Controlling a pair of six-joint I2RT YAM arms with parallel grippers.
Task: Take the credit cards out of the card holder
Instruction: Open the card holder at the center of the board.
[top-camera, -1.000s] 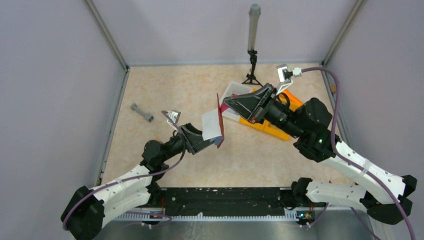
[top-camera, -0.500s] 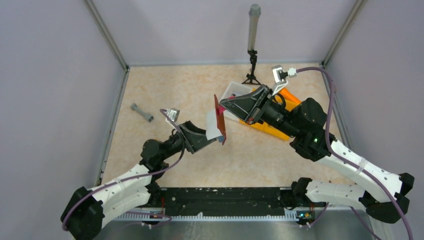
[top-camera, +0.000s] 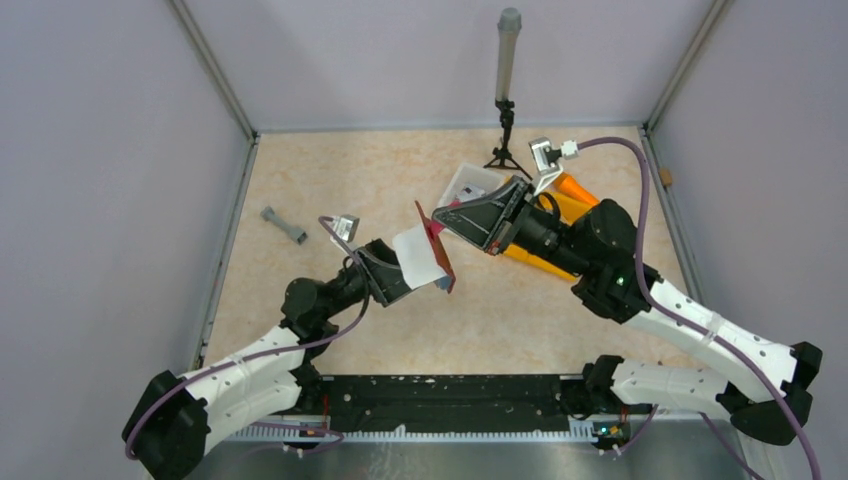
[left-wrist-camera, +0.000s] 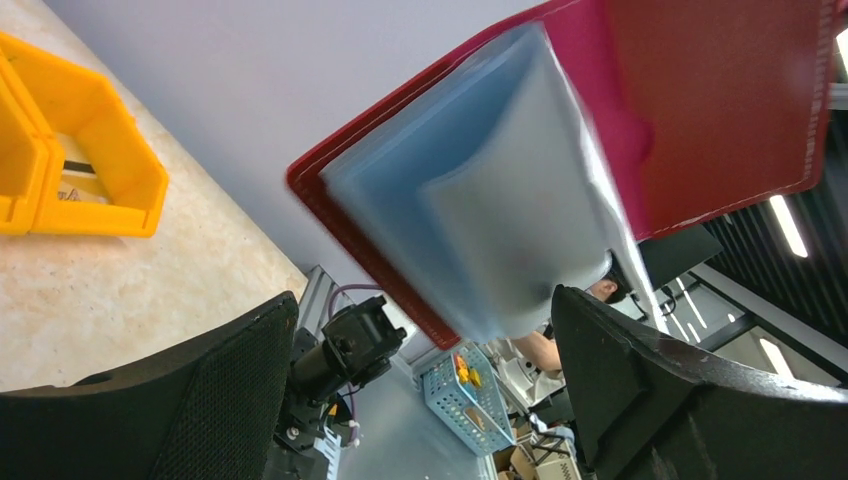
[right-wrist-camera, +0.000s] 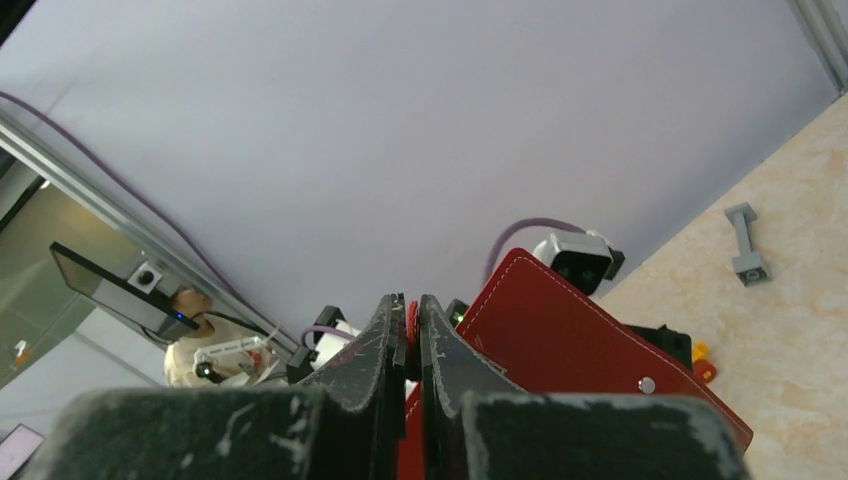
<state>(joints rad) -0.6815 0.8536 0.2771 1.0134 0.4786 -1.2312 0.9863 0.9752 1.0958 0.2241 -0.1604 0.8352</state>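
The dark red card holder (top-camera: 437, 250) hangs open in the air above the middle of the table. It also shows in the left wrist view (left-wrist-camera: 720, 100) and the right wrist view (right-wrist-camera: 560, 320). My right gripper (top-camera: 447, 215) (right-wrist-camera: 412, 305) is shut on its upper red edge. Pale whitish cards (top-camera: 418, 255) (left-wrist-camera: 510, 200) stick out of its inner side toward my left gripper (top-camera: 408, 270) (left-wrist-camera: 420, 300). That gripper's jaws stand wide apart around the cards' lower edge, which lies against the right finger (left-wrist-camera: 680, 400).
A yellow-orange divided bin (top-camera: 545, 262) (left-wrist-camera: 90, 150) and a white tray (top-camera: 468, 180) lie behind the right gripper. A small tripod with a grey cylinder (top-camera: 506, 100) stands at the back. A grey dumbbell-shaped part (top-camera: 284, 225) (right-wrist-camera: 745, 245) lies at the left.
My right gripper has moved left and slightly down with the card holder, tilting it. The cards have swung with it and lie flatter. The left gripper has barely shifted.
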